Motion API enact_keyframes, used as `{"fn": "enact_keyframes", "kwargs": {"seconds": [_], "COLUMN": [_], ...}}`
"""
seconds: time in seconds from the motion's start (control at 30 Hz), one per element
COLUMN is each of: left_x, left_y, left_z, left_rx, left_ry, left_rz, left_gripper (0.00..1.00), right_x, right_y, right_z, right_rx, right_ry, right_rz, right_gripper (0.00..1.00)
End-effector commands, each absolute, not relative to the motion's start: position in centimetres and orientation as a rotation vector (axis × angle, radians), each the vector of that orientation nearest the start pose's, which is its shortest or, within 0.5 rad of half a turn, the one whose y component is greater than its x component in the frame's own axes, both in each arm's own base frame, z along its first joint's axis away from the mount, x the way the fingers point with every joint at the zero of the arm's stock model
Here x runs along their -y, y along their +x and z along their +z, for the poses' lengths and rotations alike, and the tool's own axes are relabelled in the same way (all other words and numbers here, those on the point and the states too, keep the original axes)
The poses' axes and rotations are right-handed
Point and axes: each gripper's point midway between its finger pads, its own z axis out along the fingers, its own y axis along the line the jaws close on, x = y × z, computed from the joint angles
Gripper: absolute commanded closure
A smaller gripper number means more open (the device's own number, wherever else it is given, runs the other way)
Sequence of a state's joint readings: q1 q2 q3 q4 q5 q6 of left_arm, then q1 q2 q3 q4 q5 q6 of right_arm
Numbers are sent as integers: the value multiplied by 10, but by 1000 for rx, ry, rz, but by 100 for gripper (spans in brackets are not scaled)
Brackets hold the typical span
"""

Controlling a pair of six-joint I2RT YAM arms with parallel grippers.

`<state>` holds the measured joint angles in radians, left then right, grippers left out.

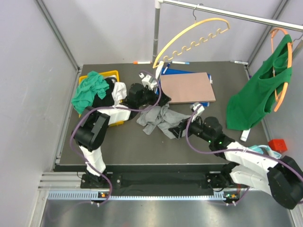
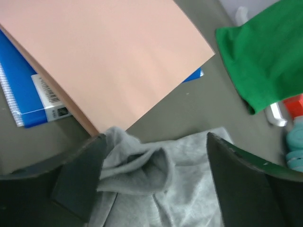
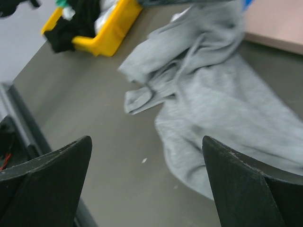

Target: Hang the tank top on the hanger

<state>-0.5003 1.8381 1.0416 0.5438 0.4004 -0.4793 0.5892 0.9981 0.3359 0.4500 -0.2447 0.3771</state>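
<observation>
Dark grey table [image 1: 118, 146], pale walls, metal rail [image 1: 236, 16] across the back.

Tank top [image 1: 158, 120]: light grey, thin, crumpled in a heap at mid-table, straps and folds tangled, just in front of a brown board [image 1: 187, 87]. Not on the hanger [image 1: 189, 28], which hangs tilted from the rail by its hook, pale yellow, with a wavy lower bar.

Left gripper [image 1: 154, 100]: at the heap's far edge. Right gripper [image 1: 177, 130]: at its near right edge.

Top view: the hanger and rail, a green top [image 1: 255, 94] on an orange hanger [image 1: 283, 71] at right, and a teal cloth [image 1: 90, 92] over a yellow bin [image 1: 112, 74] at left.

Left wrist view: gripper [image 2: 154, 184] released, jaws wide, a bunched grey fold between them; contact cannot be told. It shows a blue notebook [image 2: 19, 99] with a barcode label under the board.

Right wrist view (blurred): gripper [image 3: 147, 184] released, jaws wide over bare table, with the tank top ahead and to the right. A twisted strap lies at the heap's edge.
</observation>
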Motion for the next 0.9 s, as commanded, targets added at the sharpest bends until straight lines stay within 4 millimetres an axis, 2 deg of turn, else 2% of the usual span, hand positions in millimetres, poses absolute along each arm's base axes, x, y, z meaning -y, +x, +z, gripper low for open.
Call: {"fn": "enact_keyframes", "kwargs": {"seconds": [0.0,0.03,0.07,0.1,0.13,0.17,0.2,0.23,0.3,0.33,0.37,0.43,0.5,0.53,0.6,0.63,0.7,0.73,0.77,0.87], "left_x": [308,297,284,273,258,247,238,221,202,194,183,173,165,162,156,154,150,147,145,144], "left_y": [414,416,412,406,406,400,394,393,382,377,372,362,352,347,339,335,328,326,321,315], "left_z": [176,176,185,178,193,186,179,189,172,176,167,170,162,168,163,167,162,166,160,158], "left_rx": [-1799,-1807,-1806,-1834,-1801,-1825,-1861,-1842,-1911,-1908,-1931,-1932,-1942,-1926,-1933,-1920,-1926,-1914,-1930,-1929], "left_ry": [305,274,275,262,238,231,227,186,153,143,121,104,100,95,87,78,71,61,60,63], "left_rz": [-955,-887,-821,-768,-689,-642,-597,-521,-442,-411,-364,-341,-327,-333,-326,-331,-328,-332,-326,-344], "left_gripper": [1,1,1,1,1,1,1,1,1,1,1,1,1,1,1,1,1,1,1,1], "right_x": [-274,-281,-286,-299,-306,-315,-326,-333,-350,-355,-364,-374,-384,-386,-391,-391,-393,-393,-391,-390], "right_y": [236,233,233,226,224,228,220,218,220,221,226,226,231,233,240,242,249,251,256,263], "right_z": [179,178,178,175,173,169,164,160,145,141,132,125,115,111,101,97,86,82,71,57], "right_rx": [-1723,-1732,-1736,-1754,-1765,-1786,-1801,-1813,-1866,-1883,-1918,-1945,-1979,-1990,-2025,-2039,-2067,-2081,-2114,-2147], "right_ry": [-426,-433,-433,-464,-476,-475,-507,-520,-530,-537,-541,-552,-555,-553,-536,-529,-509,-501,-482,-456], "right_rz": [963,970,962,976,976,949,953,952,929,926,901,874,816,799,744,725,673,654,605,537], "right_gripper": [0,0,0,0,0,0,0,0,2,3,4,5,6,7,9,10,15,16,16,18]}}
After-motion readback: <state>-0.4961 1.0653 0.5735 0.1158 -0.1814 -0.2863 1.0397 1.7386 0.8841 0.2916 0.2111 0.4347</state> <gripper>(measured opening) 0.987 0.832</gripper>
